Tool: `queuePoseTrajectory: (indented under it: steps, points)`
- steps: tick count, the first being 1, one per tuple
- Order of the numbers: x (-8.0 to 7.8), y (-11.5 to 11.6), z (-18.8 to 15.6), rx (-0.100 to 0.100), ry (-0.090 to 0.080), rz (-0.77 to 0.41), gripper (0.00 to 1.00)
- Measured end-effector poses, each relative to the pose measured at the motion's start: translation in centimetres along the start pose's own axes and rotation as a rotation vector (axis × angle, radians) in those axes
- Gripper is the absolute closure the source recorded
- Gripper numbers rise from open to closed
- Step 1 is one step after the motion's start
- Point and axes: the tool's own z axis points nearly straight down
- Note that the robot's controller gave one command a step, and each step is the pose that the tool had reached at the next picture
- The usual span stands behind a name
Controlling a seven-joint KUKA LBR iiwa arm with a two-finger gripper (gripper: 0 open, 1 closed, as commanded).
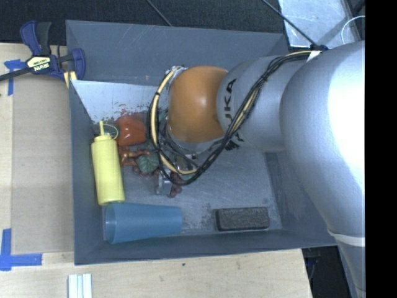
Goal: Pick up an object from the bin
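- A grey metal bin [186, 48] is being looked down on from above. The arm [279, 104] is lying across it from the view's right, with an orange cover [195, 104] on its wrist.
- The claw [166, 185] is being held low over the middle of the bin floor, under the wrist and its cables. Whether it is released or clenched cannot be told.
- A small green object [147, 162] is lying just beside the claw, toward the view's left and slightly farther back, among brownish bits.
- A red rounded object [131, 129] is sitting behind it, nearer the back wall.
- A yellow squeeze bottle [108, 169] is lying farther left. Its long axis is running back to front, with the nozzle toward the back.
- A blue tumbler [142, 222] is lying on its side along the near wall, with a dark grey block [242, 218] apart to its right.
- The green object is being judged the likeliest pick, so a short shift toward the view's left is probably being called for.
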Motion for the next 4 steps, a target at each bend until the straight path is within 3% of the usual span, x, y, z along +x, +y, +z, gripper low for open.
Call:
queuePoseTrajectory:
  steps: [1, 2, 3, 4]
  points:
    - [-0.4, -1.9, 0.2, -0.001, -0.019, -0.301, 0.0]
    - [-0.3, -0.5, 1.2, -0.002, -0.01, -0.024, 0.0]
    - [-0.5, -1.8, 0.2, -0.002, -0.02, -0.284, 0.0]
    - [1.2, -5.3, 0.3, -0.003, -0.014, 0.0, 1.0]
